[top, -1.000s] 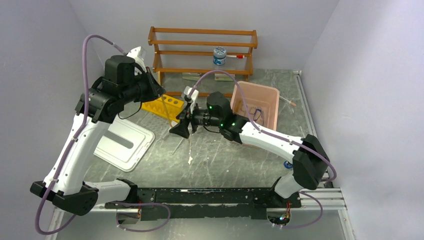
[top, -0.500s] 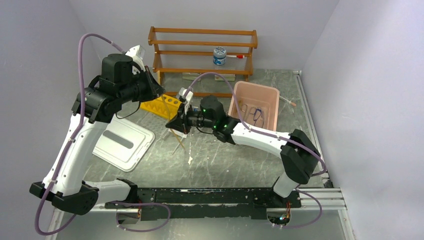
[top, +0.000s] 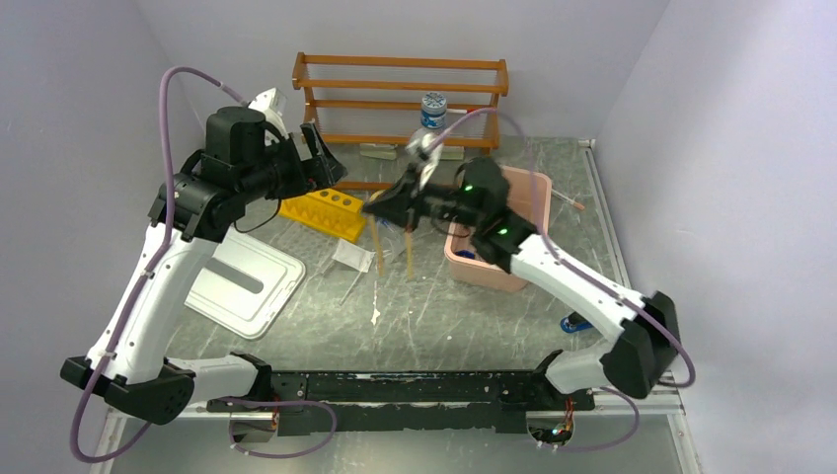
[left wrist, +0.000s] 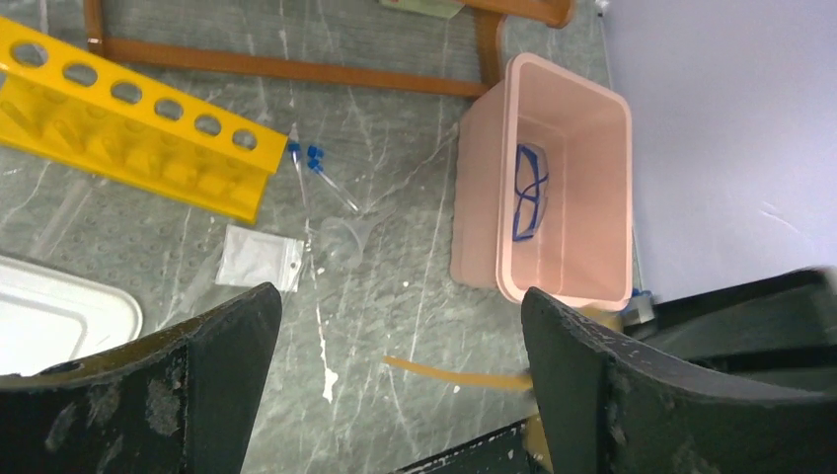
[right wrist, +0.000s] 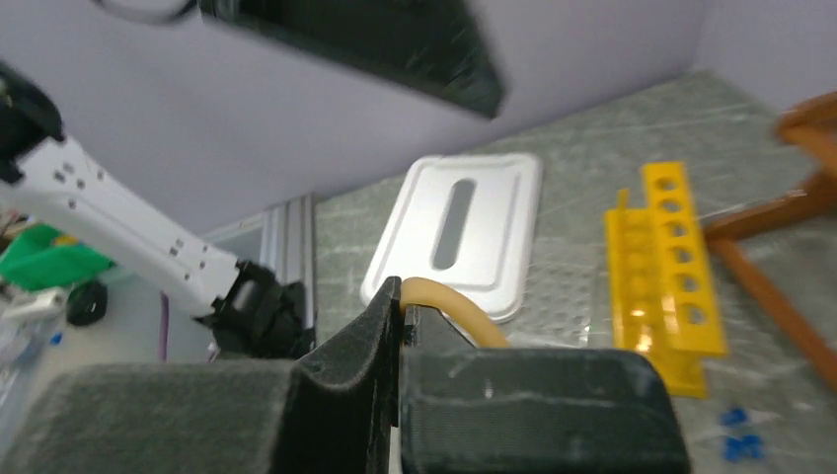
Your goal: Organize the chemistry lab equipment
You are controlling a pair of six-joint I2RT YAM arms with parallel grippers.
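My right gripper (top: 383, 206) is shut on the tan rubber hose (top: 379, 253), whose two ends hang above the table left of the pink bin (top: 472, 265). In the right wrist view the hose (right wrist: 449, 301) loops out from between the shut jaws of the right gripper (right wrist: 405, 318). My left gripper (top: 323, 158) is open and empty above the yellow test-tube rack (top: 321, 209). The left wrist view looks down between the open gripper (left wrist: 400, 395) at the hose (left wrist: 459, 375), the rack (left wrist: 128, 128) and the small blue-capped tubes (left wrist: 314, 163).
Blue-framed goggles (left wrist: 528, 193) lie in the pink bin (left wrist: 474, 197). A white lid (top: 242, 281) lies left of centre and a small plastic bag (top: 352, 254) lies near the rack. A wooden shelf (top: 400, 99) at the back holds a white-lidded jar (top: 432, 109).
The right gripper shut on the hose and swung it up and right toward the pink bin. The left gripper opened and stayed above the rack.
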